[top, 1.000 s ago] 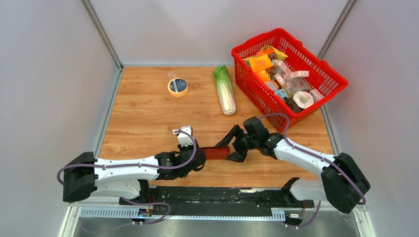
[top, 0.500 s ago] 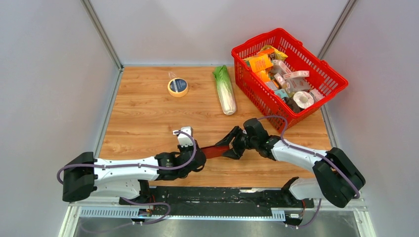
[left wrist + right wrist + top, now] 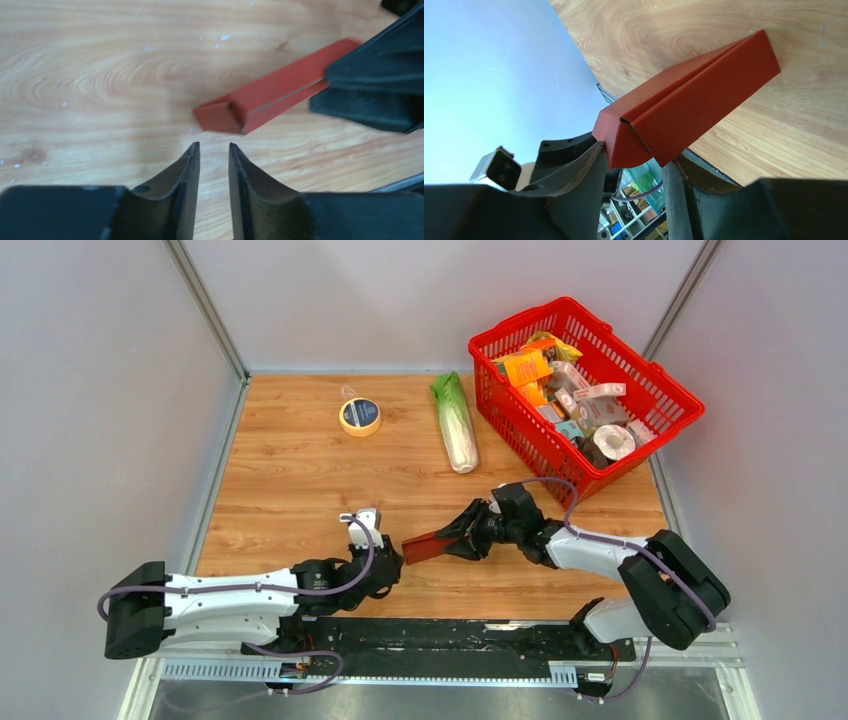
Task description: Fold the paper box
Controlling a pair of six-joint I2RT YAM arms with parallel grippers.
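One paper box (image 3: 696, 102) lies low over the desk's (image 3: 300, 470) near middle, its near end partly hidden between the fingers of the right pincer (image 3: 636, 162), which pinches it. The left pincer (image 3: 212, 150), slightly spread and empty, sits just short of the free end. Goods in the single red basket (image 3: 515, 408) are too jumbled to count.

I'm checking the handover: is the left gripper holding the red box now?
No, the paper box lies beyond the tips of the left gripper, with nothing between its jaws.
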